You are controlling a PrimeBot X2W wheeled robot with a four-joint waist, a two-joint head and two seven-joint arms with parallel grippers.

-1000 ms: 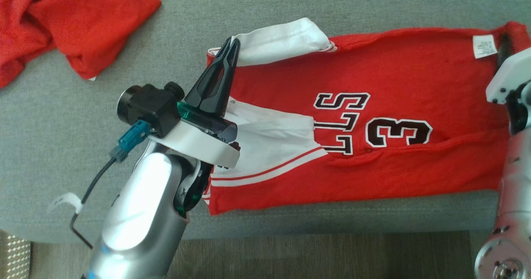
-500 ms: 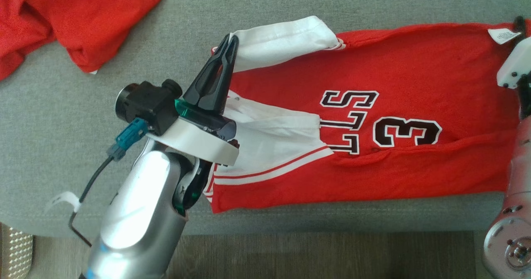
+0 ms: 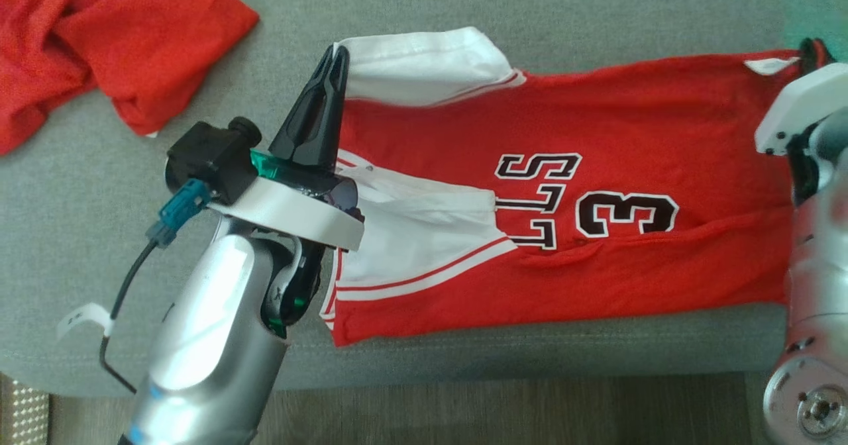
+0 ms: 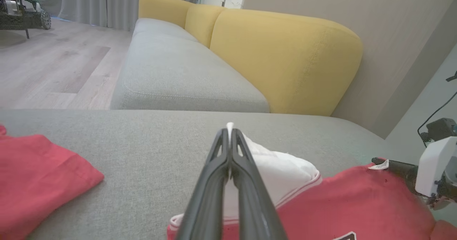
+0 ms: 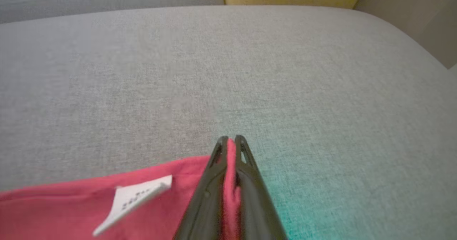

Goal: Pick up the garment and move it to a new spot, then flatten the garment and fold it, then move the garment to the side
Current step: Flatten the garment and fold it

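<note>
The left gripper (image 4: pixel 229 133) had its two dark fingers pressed together, pinching the edge of the white sleeve (image 4: pixel 282 168) of the red jersey (image 4: pixel 357 208), which lay on the grey seat cushion (image 4: pixel 142 154). At the jersey's far corner, beside a small white label (image 4: pixel 380 166), sat the right gripper (image 4: pixel 374 160). A second red garment (image 4: pixel 32 175) lay well apart at the lower left. Beyond stood yellow backrest cushions (image 4: pixel 285 54) and a wooden floor (image 4: pixel 46 65).

The left arm (image 3: pixel 205 339) is showing a silver shell, a white collar (image 3: pixel 291 210) and black fingers (image 3: pixel 311 120). Its black camera block (image 3: pixel 209 160) is carrying a teal plug (image 3: pixel 175 210), the dark cable (image 3: pixel 119 299) trailing a white tag (image 3: pixel 83 316). The right arm (image 3: pixel 818 266) is showing silver with a white cover (image 3: pixel 792 110) and possibly screws on its round cap (image 3: pixel 811 408).
</note>
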